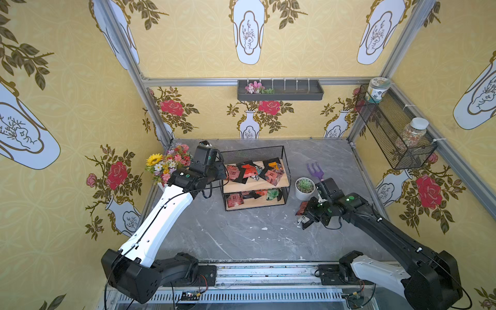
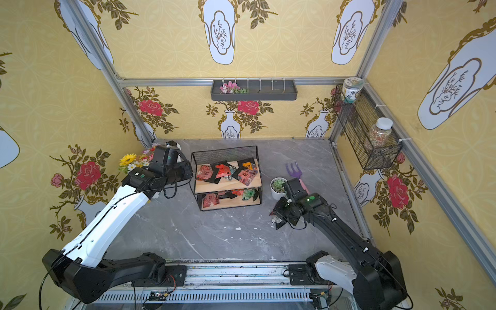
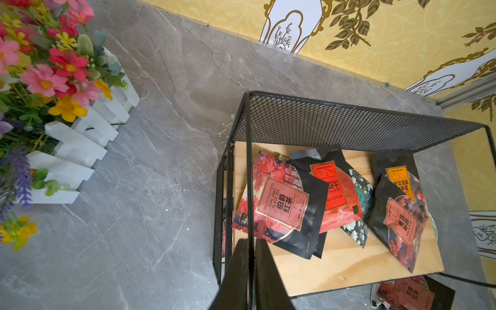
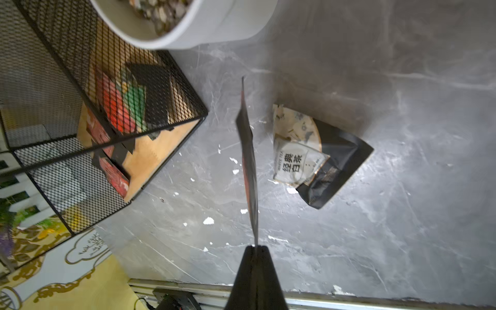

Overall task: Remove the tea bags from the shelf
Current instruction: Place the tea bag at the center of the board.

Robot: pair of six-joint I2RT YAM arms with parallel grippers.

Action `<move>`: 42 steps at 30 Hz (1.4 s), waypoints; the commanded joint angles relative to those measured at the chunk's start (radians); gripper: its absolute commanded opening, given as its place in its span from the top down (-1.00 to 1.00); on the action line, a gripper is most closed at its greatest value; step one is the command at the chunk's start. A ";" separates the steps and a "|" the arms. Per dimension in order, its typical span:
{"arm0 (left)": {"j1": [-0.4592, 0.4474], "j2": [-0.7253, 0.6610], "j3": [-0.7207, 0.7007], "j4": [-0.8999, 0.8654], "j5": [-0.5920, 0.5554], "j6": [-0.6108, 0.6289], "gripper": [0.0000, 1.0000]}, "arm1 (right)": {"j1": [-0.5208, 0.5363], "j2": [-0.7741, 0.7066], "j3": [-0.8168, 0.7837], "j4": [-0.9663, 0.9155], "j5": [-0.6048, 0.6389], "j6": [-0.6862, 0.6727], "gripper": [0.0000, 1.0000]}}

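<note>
- right gripper (image 4: 256, 248): jaws pressed together, pinching the held tea bag (image 4: 248, 150) by one edge. The bag juts straight out from the fingertips, seen edge-on, above the table (image 4: 402, 214) and clear of the shelf (image 3: 349, 126).
- white tea bag (image 4: 298, 155): flat on the table just beside the held tea bag, near the right gripper, not gripped.
- left gripper (image 3: 251, 252): fingers closed on the black wire of the shelf's upper side edge.
- tea bags (image 3: 284, 204): overlapping pile on the upper wooden board, just past the left fingertips; more lie on the lower board, in both top views.
- succulent pot (image 1: 304, 188): on the table near the right gripper.
</note>
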 commanded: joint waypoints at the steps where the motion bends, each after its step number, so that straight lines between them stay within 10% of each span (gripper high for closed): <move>1: 0.000 0.005 0.000 0.001 -0.001 0.008 0.74 | -0.036 0.039 0.008 0.100 -0.034 -0.008 1.00; 10: 0.000 0.010 0.007 0.000 -0.003 0.011 0.74 | -0.064 0.094 0.012 0.003 -0.002 -0.055 0.98; 22: 0.000 0.007 0.007 -0.001 -0.004 0.014 0.74 | -0.053 0.044 0.125 -0.187 0.127 -0.073 -0.11; 32: 0.000 0.009 0.000 0.006 0.004 0.009 0.74 | 0.422 0.278 0.807 -0.477 0.727 -0.274 -0.40; 42: 0.000 0.011 0.002 0.009 0.002 0.014 0.74 | 0.480 0.664 1.248 -0.586 0.650 -0.427 -0.70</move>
